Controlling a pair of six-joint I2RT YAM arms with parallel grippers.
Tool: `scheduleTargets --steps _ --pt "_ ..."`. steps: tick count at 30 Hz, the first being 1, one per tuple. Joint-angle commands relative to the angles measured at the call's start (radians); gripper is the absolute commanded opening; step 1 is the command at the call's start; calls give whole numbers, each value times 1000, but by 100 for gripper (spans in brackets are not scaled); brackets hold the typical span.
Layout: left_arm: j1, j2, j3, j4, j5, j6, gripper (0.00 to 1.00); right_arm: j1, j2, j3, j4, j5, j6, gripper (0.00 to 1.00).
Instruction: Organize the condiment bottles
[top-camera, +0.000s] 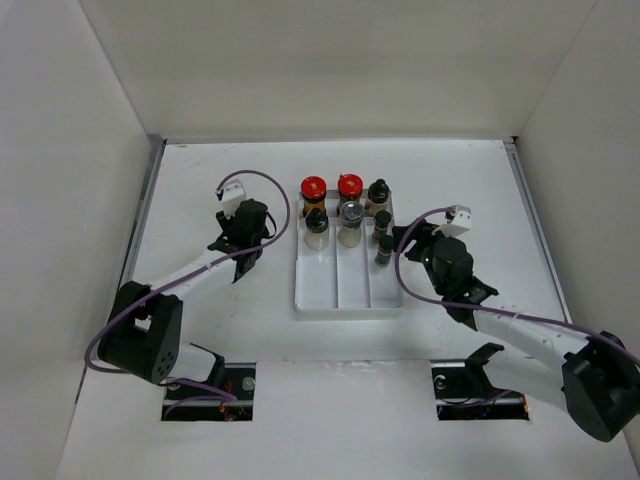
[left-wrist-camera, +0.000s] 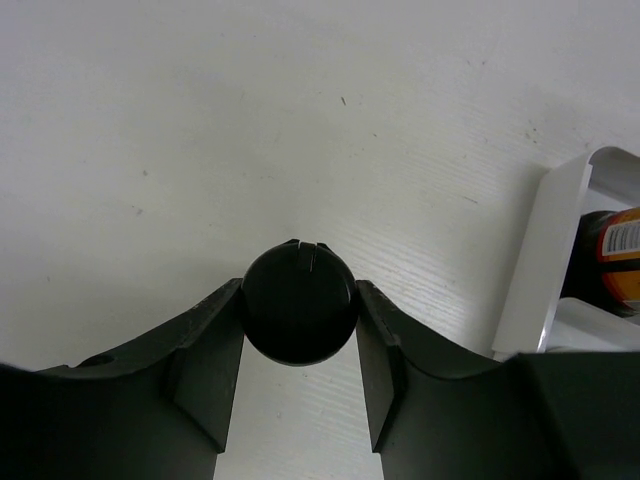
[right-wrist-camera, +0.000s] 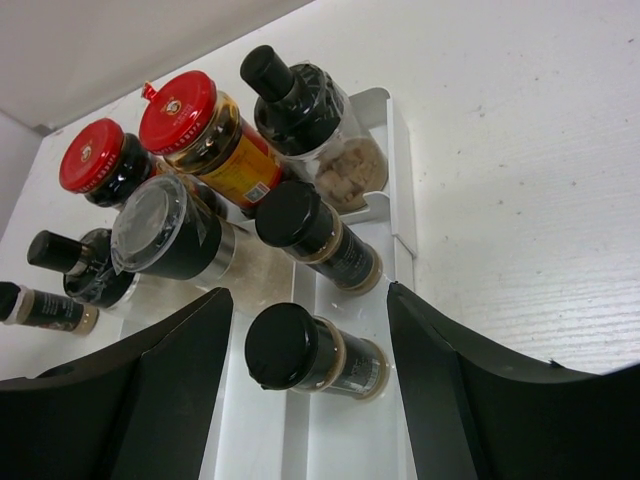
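Note:
My left gripper (left-wrist-camera: 300, 330) is shut on the round black cap of a spice bottle (left-wrist-camera: 300, 305), on the table left of the white divided tray (left-wrist-camera: 535, 270). In the top view that gripper (top-camera: 243, 250) hides the bottle. Several condiment bottles stand in the tray (top-camera: 345, 290): two red-capped amber jars (top-camera: 314, 188) (top-camera: 350, 186), a grey-lidded jar (top-camera: 350, 218) and black-capped bottles (top-camera: 378, 194). My right gripper (right-wrist-camera: 310, 350) is open, its fingers above and to the right of the nearest slim black-capped bottle (right-wrist-camera: 315, 352) without touching it.
White walls enclose the table on the left, back and right. The front half of the tray's three lanes holds no bottles. The slim bottle (right-wrist-camera: 45, 308) in my left gripper shows left of the tray in the right wrist view.

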Motion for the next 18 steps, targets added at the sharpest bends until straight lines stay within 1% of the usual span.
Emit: scheduleTargets --steps 1,3,6,10,11,15,18 --pt "-9 -2 19 73 -7 -4 30 7 2 27 47 -15 -3 70" --pt "-20 -23 17 62 -10 -1 26 7 3 23 49 -19 2 70" --pt "-52 -101 -4 45 -26 11 24 7 -10 23 44 -16 -3 70" --pt "-126 -214 17 -76 -36 25 24 4 -20 17 45 -19 3 70" --pt "-158 -247 26 -123 -32 25 24 2 -21 17 44 -19 3 70" --pt "-273 -333 36 -208 -32 8 24 7 -33 14 47 -7 -3 70" --pt "-374 -340 53 -266 -30 -33 24 -2 -32 10 49 -7 5 70"
